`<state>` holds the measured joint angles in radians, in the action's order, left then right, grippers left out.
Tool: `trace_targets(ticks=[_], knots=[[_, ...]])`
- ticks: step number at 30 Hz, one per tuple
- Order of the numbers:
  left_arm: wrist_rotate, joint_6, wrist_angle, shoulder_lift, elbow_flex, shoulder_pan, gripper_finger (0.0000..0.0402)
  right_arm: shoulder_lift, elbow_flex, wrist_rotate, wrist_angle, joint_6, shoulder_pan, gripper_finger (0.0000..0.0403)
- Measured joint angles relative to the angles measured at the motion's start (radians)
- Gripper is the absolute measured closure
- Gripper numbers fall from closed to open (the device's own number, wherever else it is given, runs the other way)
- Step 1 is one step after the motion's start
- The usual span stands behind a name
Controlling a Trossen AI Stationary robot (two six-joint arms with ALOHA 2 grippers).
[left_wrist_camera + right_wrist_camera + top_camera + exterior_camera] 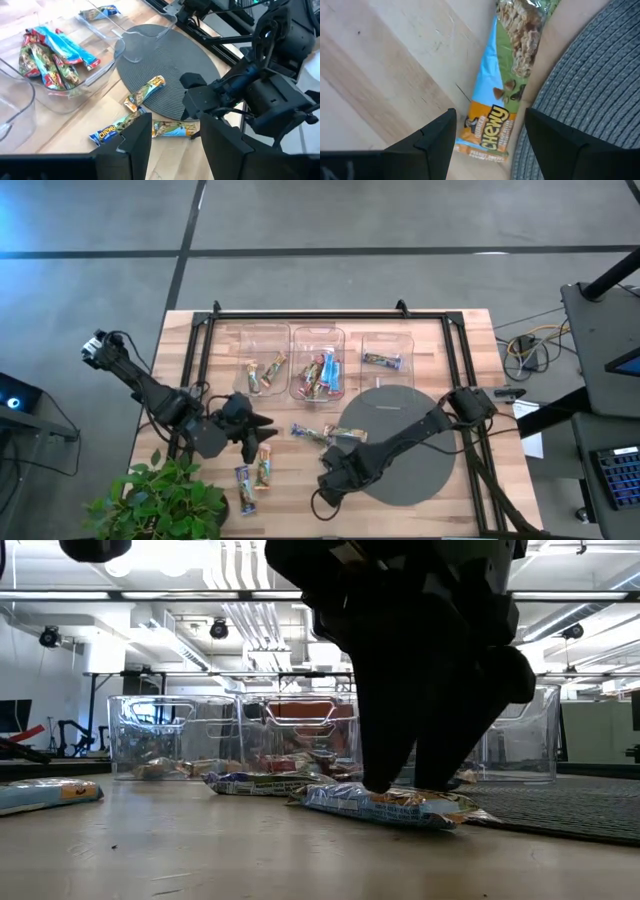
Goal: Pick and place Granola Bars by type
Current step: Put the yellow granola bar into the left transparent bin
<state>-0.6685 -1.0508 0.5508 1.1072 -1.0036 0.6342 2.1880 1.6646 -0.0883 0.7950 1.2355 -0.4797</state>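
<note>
Granola bars lie loose on the wooden table and in three clear bins at the far side. My right gripper [490, 112] is open and low over a blue and orange bar [487, 120] that lies flat beside the grey mat's edge, one finger on each side of it. The low view shows this gripper [405, 785] down at the bar [390, 805]. My left gripper [175, 120] is open and empty, hovering left of centre [262, 425]. Two more bars [310, 432] [347, 434] lie mid-table, and two [265, 465] [243, 477] near the left gripper. My right gripper comes at the blue and orange bar from above with its fingers [437, 137] across the bar's width near its orange end [485, 142]. The bar lies flat on the table. Whether the fingertips touch the wrapper I cannot tell.
A round grey mat [400, 465] covers the table's right near part. Three clear bins [262, 340] [318, 338] [385, 340] stand in a row at the far side inside a black frame. A potted plant [160, 500] stands at the near left corner.
</note>
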Motion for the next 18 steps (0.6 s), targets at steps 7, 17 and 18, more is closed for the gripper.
trace_targets(ticks=[7,17,18], knots=[[0.001,-0.033,-0.055,0.0,0.028,0.004,0.0252,0.038,0.0,0.002,-0.045,0.021,-0.007,0.0179],[0.002,-0.031,-0.072,0.0,0.028,0.007,0.0252,0.059,0.004,-0.06,-0.009,0.038,-0.011,0.0187],[0.002,-0.031,-0.072,0.0,0.028,0.007,0.0252,0.059,0.003,-0.061,-0.007,0.02,-0.011,0.0194]])
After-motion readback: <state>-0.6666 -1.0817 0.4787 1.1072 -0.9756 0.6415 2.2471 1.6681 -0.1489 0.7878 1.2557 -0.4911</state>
